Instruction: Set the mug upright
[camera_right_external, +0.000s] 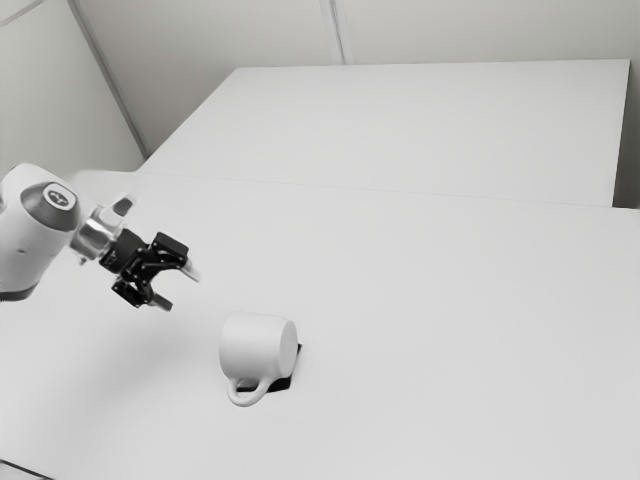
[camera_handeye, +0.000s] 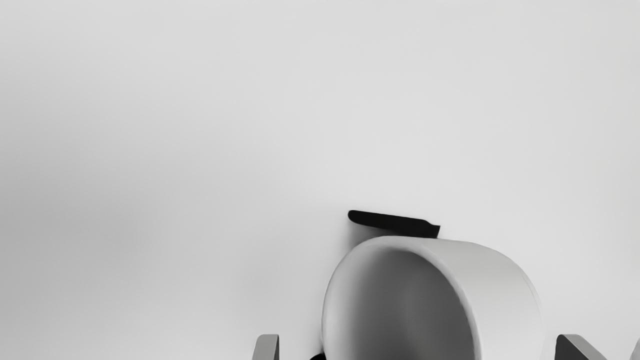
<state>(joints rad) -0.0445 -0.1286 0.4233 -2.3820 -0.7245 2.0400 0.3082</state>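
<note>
The mug's handle (camera_right_external: 243, 402) lay nearest, hanging off the body toward the near side of the table (camera_right_external: 450, 320), with a dark patch (camera_right_external: 278, 384) beside it (shadow or something thin, I couldn't tell). Behind the handle, the white mug (camera_right_external: 256, 345) rested on its side, well in from the table's far edge. It looked like glazed ceramic: stiff, fairly light, smooth enough to slip and liable to chip if dropped. The wall near the rim seemed the best place to take hold, since a pinch on the round body might have let it roll. Its long axis ran roughly across the exterior view, the flat base (camera_right_external: 290, 347) toward that view's right and the mouth (camera_handeye: 410, 305) toward the gripper (camera_right_external: 177, 288). That gripper hung above the table, farther back than the mug and apart from it, its fingers spread wide and grasping nothing.
</note>
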